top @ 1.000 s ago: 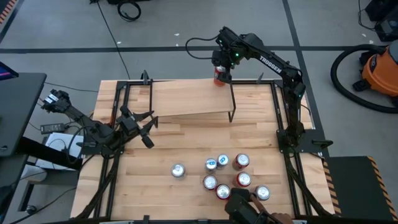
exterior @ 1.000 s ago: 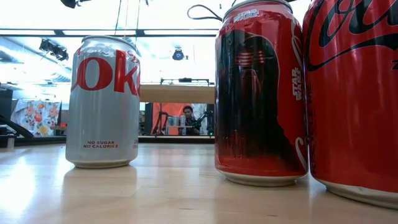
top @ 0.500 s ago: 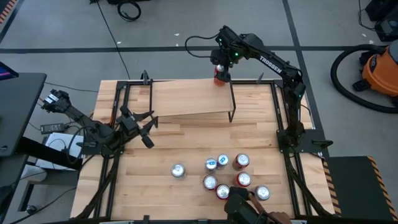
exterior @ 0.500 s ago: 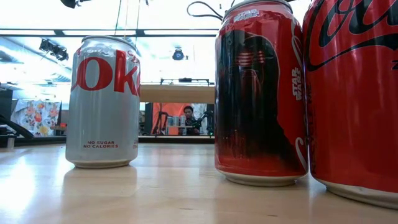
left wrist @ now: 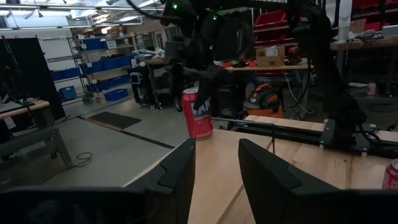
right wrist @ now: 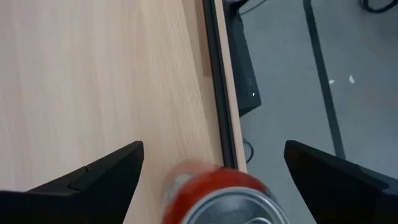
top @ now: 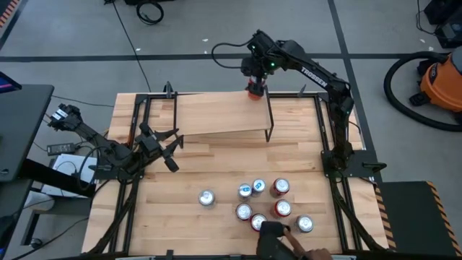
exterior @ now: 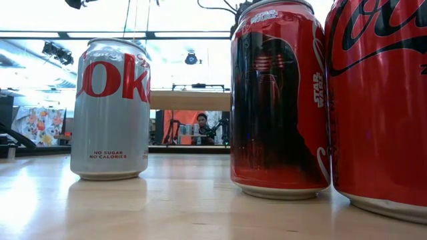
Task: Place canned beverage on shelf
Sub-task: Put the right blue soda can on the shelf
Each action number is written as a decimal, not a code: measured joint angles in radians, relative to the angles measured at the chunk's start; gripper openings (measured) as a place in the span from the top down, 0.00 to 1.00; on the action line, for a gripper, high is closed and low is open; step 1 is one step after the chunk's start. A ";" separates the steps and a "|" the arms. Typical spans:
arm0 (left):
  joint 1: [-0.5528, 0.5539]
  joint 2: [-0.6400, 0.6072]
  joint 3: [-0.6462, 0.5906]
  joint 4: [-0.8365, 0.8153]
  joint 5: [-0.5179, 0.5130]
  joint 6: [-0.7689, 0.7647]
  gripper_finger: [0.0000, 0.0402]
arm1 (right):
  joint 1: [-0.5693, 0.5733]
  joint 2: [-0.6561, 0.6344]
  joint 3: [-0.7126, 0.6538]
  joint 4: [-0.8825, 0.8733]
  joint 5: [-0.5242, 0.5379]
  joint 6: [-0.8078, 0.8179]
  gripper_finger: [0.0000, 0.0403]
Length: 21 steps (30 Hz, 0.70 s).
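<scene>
Wide apart stand the jaws of the right gripper (right wrist: 211,180), and between them, just below, sits the red can (right wrist: 221,196) upright on the shelf (top: 216,114), released and no longer pinched. Under the jaws the shelf board runs away on one side, while its far edge lies close on the other, with bare floor beyond. That is the main risk as I judge it: the can rests near that back edge, so a finger brushing its rim as the arm lifts or swings off could tip it over the side. A straight rise clear of the can top would seem safest.

By contrast, the left gripper (top: 164,144) waits well apart, beside the shelf's near end, jaws set narrow with nothing between them. From its own view the can shows ahead of the jaws, far off.

Loose cans (top: 260,202) cluster on the table's near side, far from both.
</scene>
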 joint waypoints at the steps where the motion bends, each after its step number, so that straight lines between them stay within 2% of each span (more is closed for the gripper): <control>1: 0.000 0.000 0.000 0.000 0.000 0.000 0.67 | 0.004 0.000 0.010 0.000 0.000 0.000 0.01; 11: 0.000 0.000 0.000 0.000 0.000 -0.001 0.67 | 0.078 0.000 0.110 -0.017 0.000 0.025 0.01; 21: -0.034 0.000 0.000 0.002 0.000 -0.001 0.67 | 0.222 0.000 0.116 -0.112 0.000 0.077 0.01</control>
